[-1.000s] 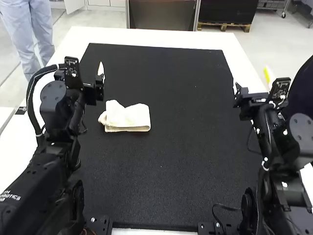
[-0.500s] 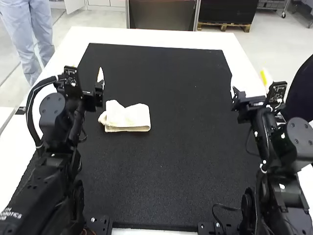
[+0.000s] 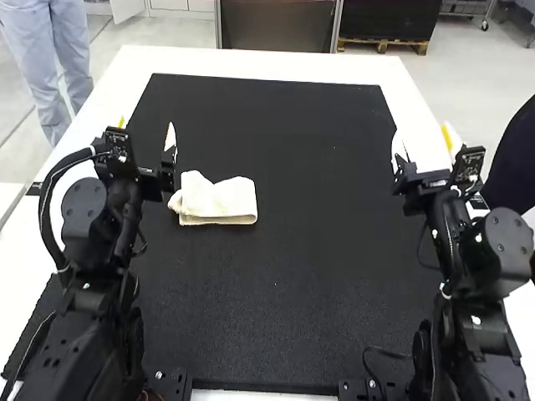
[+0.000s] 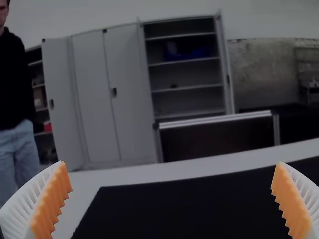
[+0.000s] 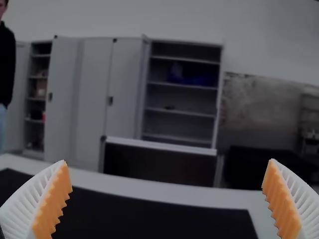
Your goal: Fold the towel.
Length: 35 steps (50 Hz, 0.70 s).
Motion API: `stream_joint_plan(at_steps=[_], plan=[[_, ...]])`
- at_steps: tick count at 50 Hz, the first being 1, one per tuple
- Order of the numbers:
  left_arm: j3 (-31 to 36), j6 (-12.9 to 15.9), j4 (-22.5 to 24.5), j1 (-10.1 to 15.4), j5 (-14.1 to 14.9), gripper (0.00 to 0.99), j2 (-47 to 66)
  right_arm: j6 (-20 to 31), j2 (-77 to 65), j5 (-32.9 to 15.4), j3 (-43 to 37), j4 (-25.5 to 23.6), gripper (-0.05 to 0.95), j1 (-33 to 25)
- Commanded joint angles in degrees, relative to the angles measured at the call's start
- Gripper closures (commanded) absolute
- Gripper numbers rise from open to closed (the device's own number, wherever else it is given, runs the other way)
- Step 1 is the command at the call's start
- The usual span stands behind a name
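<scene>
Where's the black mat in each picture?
High view: the black mat covers the middle of the table, under the towel.
Left wrist view: the mat lies beyond the left hand, with one far corner showing.
Right wrist view: the mat lies beyond the right hand.
Shared landmark: the white table strip past the mat's far edge.

Cream towel (image 3: 219, 200), folded, lying on black mat (image 3: 284, 276).
</scene>
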State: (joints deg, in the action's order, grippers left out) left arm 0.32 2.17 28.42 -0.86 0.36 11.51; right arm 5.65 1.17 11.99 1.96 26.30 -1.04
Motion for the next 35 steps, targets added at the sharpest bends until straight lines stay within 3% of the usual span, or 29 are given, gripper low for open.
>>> stream_joint_plan(at_steps=[1,22,35], plan=[[-0.40,1.08,-1.35,-0.19,0.87,0.056,-2.37,0.15,-0.91,2.86,-0.11,0.77,0.02,-2.39],[-0.40,1.43,-5.57,-0.19,0.87,0.056,-5.88,-3.54,-1.08,12.53,-1.60,0.77,0.02,-12.76],[-0.40,1.52,-6.19,-0.19,0.96,0.056,-7.11,-3.80,-1.08,16.93,-1.78,0.15,0.02,-14.78]])
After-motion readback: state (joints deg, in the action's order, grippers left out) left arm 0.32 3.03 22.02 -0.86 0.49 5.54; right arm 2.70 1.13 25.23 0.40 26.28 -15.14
